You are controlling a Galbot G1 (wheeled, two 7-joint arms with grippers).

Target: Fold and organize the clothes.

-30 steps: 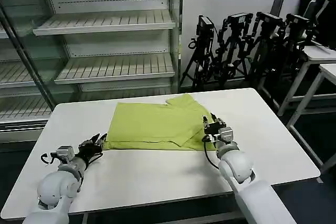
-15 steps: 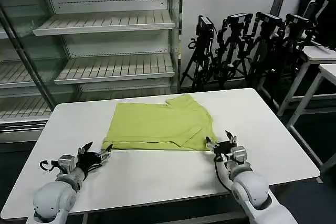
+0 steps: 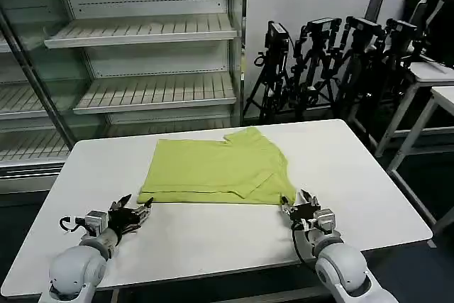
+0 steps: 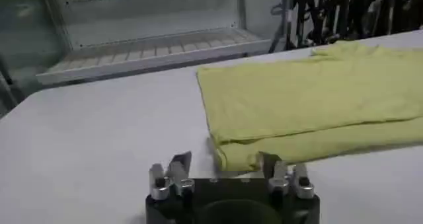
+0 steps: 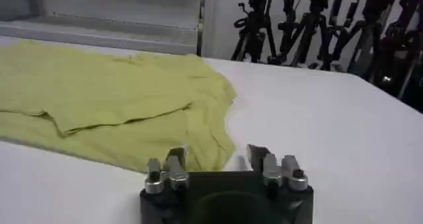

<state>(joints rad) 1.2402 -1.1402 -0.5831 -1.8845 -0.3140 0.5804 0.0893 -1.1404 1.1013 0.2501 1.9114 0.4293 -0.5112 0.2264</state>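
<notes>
**Lime T-shirt folded flat on the white worktop, both grippers released at its near corners**

The shelving unit (image 3: 142, 54) behind the worktop (image 3: 213, 239) holds nothing on its slatted shelves, and nothing on the worktop serves as a container.

The lime T-shirt (image 3: 216, 168) lies flat on the far half of the worktop, folded into a rough rectangle with one layer doubled over another, so that a fold edge runs along its near side. A sleeve sticks out at its far edge.

The left gripper (image 3: 135, 211) sits low over the worktop just off the T-shirt's near left corner. Its jaws are spread apart and hold nothing. In the left wrist view the left gripper (image 4: 225, 169) faces the T-shirt (image 4: 310, 100), whose folded corner lies just beyond the fingertips (image 4: 180, 160), close to them and seen between them.

The right gripper (image 3: 299, 205) sits low just off the T-shirt's near right corner, jaws likewise spread and empty. In the right wrist view the right gripper (image 5: 215, 159) faces the T-shirt (image 5: 112, 106), and the rumpled near edge of the fabric reaches almost to the fingertips (image 5: 177, 158); whether it touches them I cannot tell.

The worktop is plain white and bare around the T-shirt. Beyond its far right edge stands a row of black tripods (image 3: 333, 62) against a pale wall, and further white tables (image 3: 436, 83) stand to their right.
</notes>
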